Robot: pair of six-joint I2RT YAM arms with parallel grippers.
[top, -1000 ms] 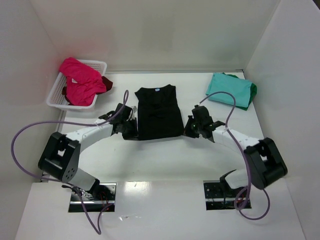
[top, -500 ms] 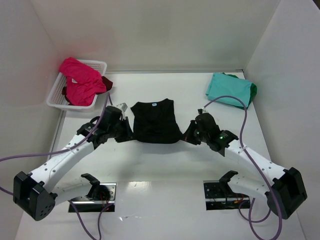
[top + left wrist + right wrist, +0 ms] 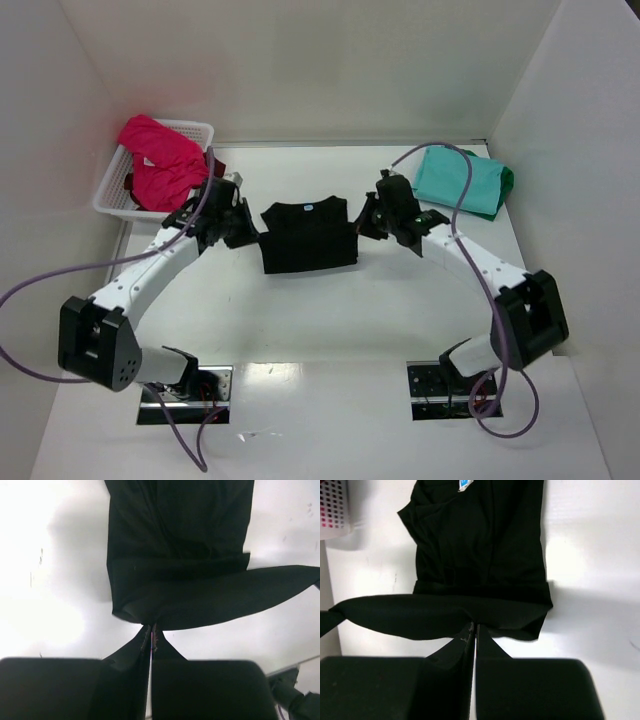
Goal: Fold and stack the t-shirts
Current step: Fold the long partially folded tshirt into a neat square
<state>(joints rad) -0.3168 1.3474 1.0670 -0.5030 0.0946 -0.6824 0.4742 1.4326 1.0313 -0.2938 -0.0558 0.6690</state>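
The black t-shirt [image 3: 308, 238] lies mid-table, its light-blue neck label [image 3: 310, 208] at the far end and its near part doubled over. My left gripper [image 3: 247, 226] is shut on the cloth at the shirt's left edge. My right gripper [image 3: 362, 222] is shut on the right edge. In the left wrist view the gripper [image 3: 151, 628] pinches a lifted fold of the black t-shirt [image 3: 180, 540]. The right wrist view shows that gripper [image 3: 474, 626] pinching the same band of the shirt [image 3: 480, 545]. A folded teal t-shirt [image 3: 458, 180] sits on a green one [image 3: 507, 181] at the back right.
A white lattice basket [image 3: 112, 196] at the back left holds a magenta-pink t-shirt [image 3: 160, 165] and a dark red one [image 3: 214, 166]. Its corner [image 3: 332, 505] shows in the right wrist view. White walls close in the back and both sides.
Both grippers have carried the black t-shirt's near hem away from the arm bases toward the collar. The shirt now looks shorter, folded over itself.
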